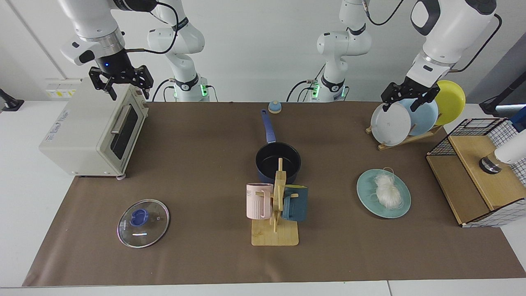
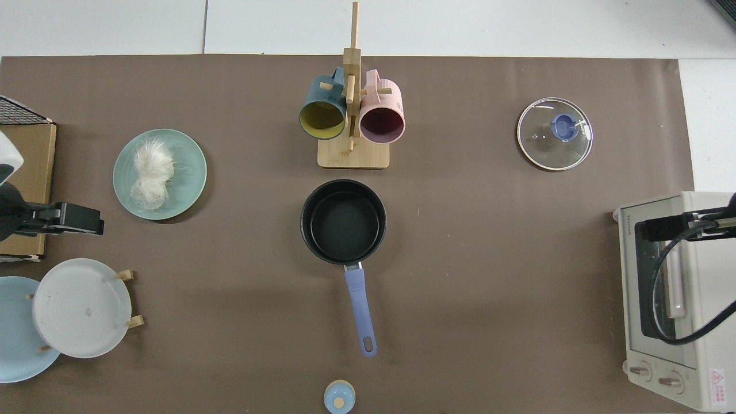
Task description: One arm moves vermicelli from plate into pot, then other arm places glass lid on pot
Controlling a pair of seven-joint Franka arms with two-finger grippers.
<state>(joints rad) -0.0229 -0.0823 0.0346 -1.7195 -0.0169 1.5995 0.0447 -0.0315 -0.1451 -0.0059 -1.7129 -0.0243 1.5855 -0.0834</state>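
A plain white wall point(image 1: 254, 45) backs the scene, lit evenly. In front sits a white table point(image 1: 24, 230) covered by a broad brown mat point(image 1: 197, 164), with a wall socket panel point(image 1: 57, 88) off to the side.

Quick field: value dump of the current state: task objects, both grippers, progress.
vermicelli: on the plate, untouched
pot: mid-table, nothing inside, handle toward the arm bases
lid: flat on the mat, apart from the pot, knob up
left gripper: fingers open, in the air by the plate rack, holding nothing
right gripper: fingers open, in the air above the oven, holding nothing
mug stand: next to the pot, on the camera side in the facing view
progress: no step done
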